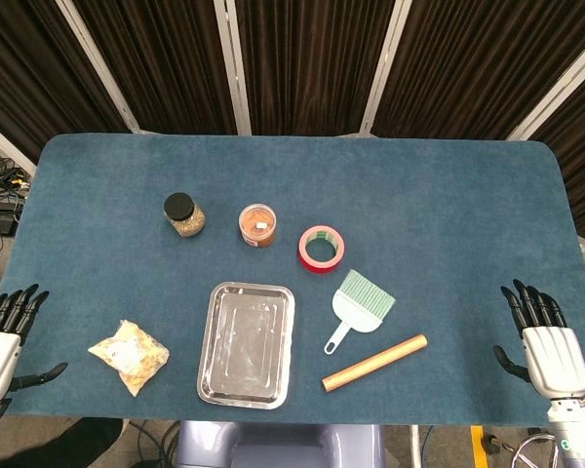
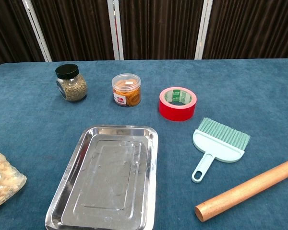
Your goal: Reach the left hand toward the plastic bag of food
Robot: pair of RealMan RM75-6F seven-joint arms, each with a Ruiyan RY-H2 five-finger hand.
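Note:
The clear plastic bag of food (image 1: 129, 356) lies on the blue table near its front left edge; the chest view shows it (image 2: 2, 181) cut off at the left border. My left hand (image 1: 2, 341) hovers at the table's left front corner, fingers spread and empty, a short way left of the bag. At the front right corner my right hand (image 1: 544, 343) is likewise spread and holds nothing. Neither hand appears in the chest view.
A steel tray (image 1: 224, 385) lies just right of the bag. Behind it stand a black-lidded jar (image 1: 184, 215), a small orange tub (image 1: 257, 225) and a red tape roll (image 1: 322, 249). A green hand brush (image 1: 359, 304) and a wooden rolling pin (image 1: 374, 362) lie at front right.

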